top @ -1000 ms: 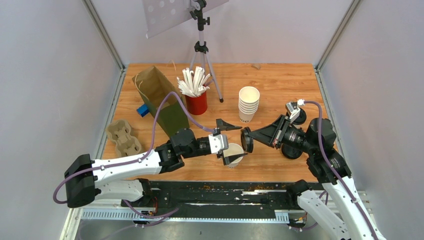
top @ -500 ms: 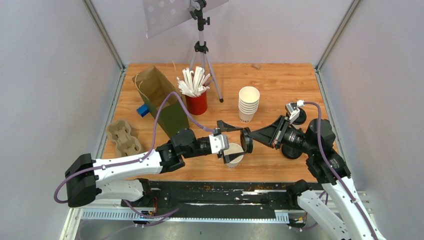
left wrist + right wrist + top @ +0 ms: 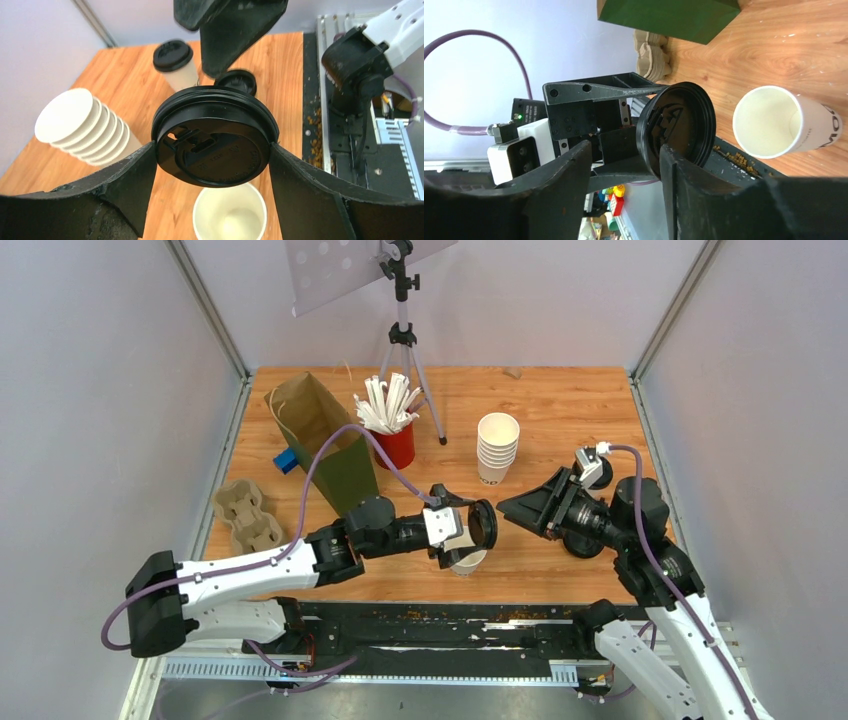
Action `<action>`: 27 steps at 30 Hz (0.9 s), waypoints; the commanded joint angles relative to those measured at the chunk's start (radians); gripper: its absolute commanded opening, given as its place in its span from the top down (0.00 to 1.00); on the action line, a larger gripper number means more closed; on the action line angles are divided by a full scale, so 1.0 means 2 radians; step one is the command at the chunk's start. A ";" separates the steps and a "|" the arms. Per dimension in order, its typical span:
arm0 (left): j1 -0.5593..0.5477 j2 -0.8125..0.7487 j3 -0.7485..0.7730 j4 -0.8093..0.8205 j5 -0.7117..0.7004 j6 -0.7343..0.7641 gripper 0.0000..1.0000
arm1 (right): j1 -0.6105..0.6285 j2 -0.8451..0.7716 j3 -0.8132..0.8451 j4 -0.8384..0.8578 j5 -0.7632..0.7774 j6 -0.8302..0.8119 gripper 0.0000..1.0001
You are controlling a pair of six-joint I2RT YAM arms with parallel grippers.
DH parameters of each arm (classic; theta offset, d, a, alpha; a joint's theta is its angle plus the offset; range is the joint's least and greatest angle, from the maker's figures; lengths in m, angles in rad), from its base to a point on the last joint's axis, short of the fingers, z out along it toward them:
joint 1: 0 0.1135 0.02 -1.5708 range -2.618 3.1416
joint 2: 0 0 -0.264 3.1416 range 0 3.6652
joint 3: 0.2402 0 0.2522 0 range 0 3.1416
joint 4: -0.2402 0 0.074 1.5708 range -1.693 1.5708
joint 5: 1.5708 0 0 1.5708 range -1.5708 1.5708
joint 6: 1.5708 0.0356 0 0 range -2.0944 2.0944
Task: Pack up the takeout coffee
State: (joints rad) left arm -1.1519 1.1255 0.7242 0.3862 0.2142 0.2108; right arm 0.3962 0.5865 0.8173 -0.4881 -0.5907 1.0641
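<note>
Clamping the black lid [image 3: 215, 135] by its rim between both fingers of the left hand [image 3: 477, 528], tilted up on edge just above, and clear of, the open mouth of the white paper cup [image 3: 467, 562] standing upright on the tabletop [image 3: 560, 400] near its front edge. Reaching rightward from the near left corner, forearm low and almost level over the wood, wrist turned toward the other arm. Facing it from the right, the right hand [image 3: 520, 508], fingers spread and empty, just short of the lid, arm folded with elbow raised. Farther back: stack of nested cups [image 3: 497, 448], red cup of straws [image 3: 395, 445], brown paper bag [image 3: 320, 435]; cardboard cup carrier [image 3: 247, 515] at far left.
</note>
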 commanded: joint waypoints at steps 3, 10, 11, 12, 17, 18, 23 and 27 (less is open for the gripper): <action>-0.002 -0.017 0.072 -0.176 -0.078 -0.036 0.16 | 0.003 -0.003 0.059 -0.089 0.071 -0.072 0.24; -0.002 0.050 0.211 -0.420 -0.142 -0.097 0.16 | 0.003 -0.015 0.079 -0.159 0.131 -0.123 0.00; -0.003 0.061 0.226 -0.439 -0.145 -0.102 0.16 | 0.003 -0.015 0.081 -0.166 0.137 -0.129 0.00; -0.002 0.070 0.238 -0.455 -0.146 -0.114 0.15 | 0.003 -0.015 0.084 -0.174 0.142 -0.136 0.00; -0.002 0.126 0.311 -0.524 -0.151 -0.151 0.15 | 0.003 -0.017 0.098 -0.202 0.163 -0.162 0.00; -0.002 0.142 0.330 -0.542 -0.159 -0.159 0.15 | 0.003 -0.017 0.101 -0.207 0.169 -0.166 0.00; -0.002 0.208 0.394 -0.607 -0.155 -0.177 0.15 | 0.003 -0.023 0.111 -0.228 0.189 -0.182 0.00; -0.003 0.233 0.409 -0.621 -0.153 -0.188 0.15 | 0.002 -0.033 0.112 -0.236 0.203 -0.189 0.00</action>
State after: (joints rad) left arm -1.1526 1.5688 1.4876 -0.7612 -0.0879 -0.1139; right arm 0.3962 0.5446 1.0039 -0.9375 -0.2363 0.7307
